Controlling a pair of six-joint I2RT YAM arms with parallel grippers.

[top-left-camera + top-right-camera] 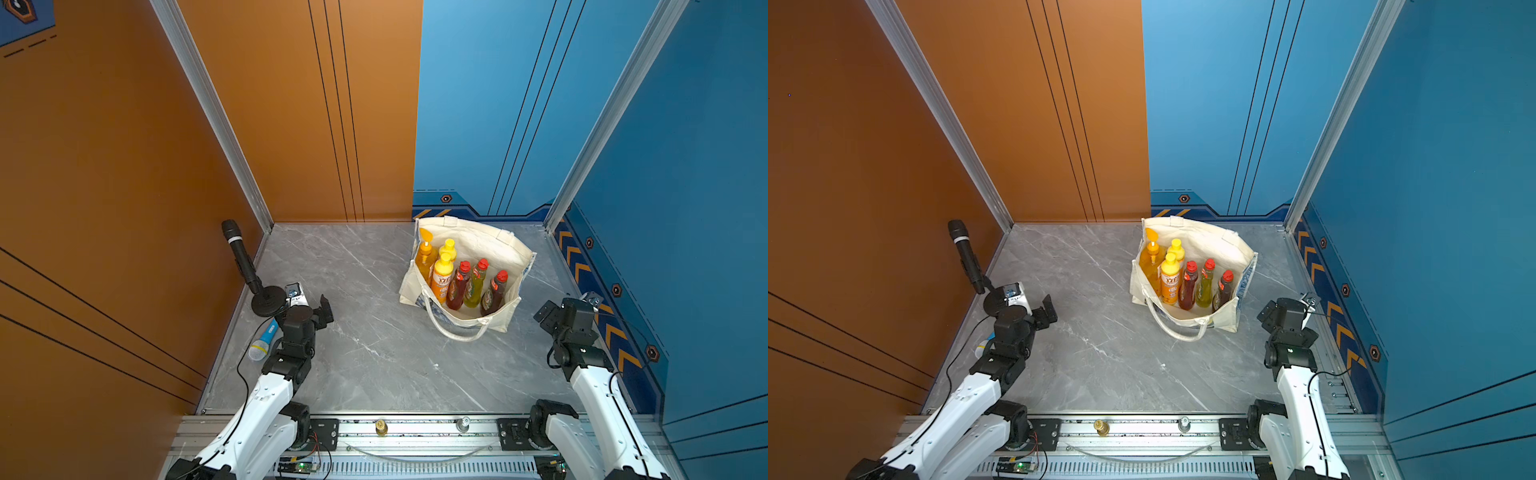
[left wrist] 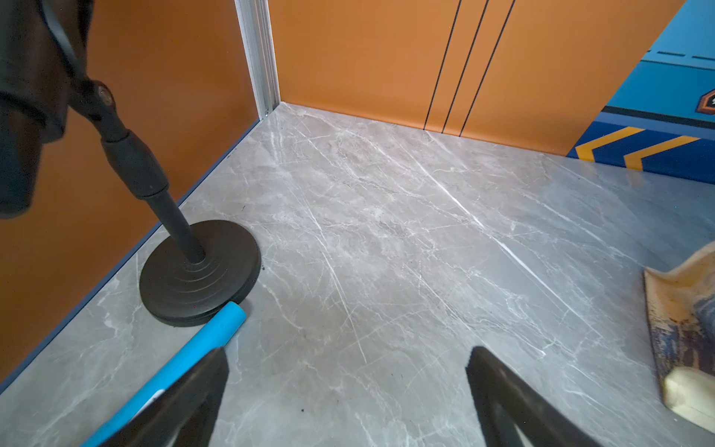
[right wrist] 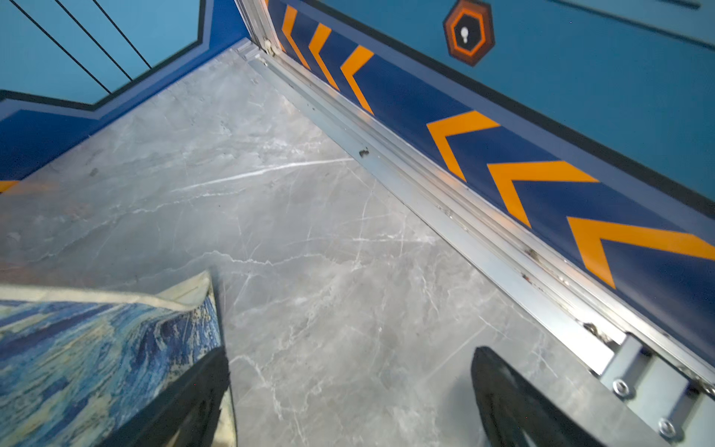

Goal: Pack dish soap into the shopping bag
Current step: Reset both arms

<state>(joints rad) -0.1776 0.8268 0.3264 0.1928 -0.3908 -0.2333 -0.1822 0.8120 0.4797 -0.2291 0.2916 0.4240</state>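
Observation:
The shopping bag (image 1: 478, 237) stands open at the back right of the grey table, seen in both top views (image 1: 1208, 243). Several dish soap bottles stand upright inside it: a big orange pump bottle (image 1: 424, 259), two orange yellow-capped ones (image 1: 441, 280), two dark red ones (image 1: 458, 289) and a yellow-green one (image 1: 475, 286). My left gripper (image 1: 320, 309) hovers open and empty at the left, well away from the bag (image 2: 685, 329). The right gripper (image 1: 546, 311) is open and empty just right of the bag's printed side (image 3: 96, 348). Only bare table lies between each gripper's fingers (image 2: 348, 356) (image 3: 350, 356).
A black microphone (image 1: 241, 257) on a round stand (image 2: 201, 274) is at the left wall. A blue toy microphone (image 1: 264, 340) lies beside it, close to my left fingers (image 2: 193, 383). An aluminium rail (image 3: 425, 185) runs along the right wall.

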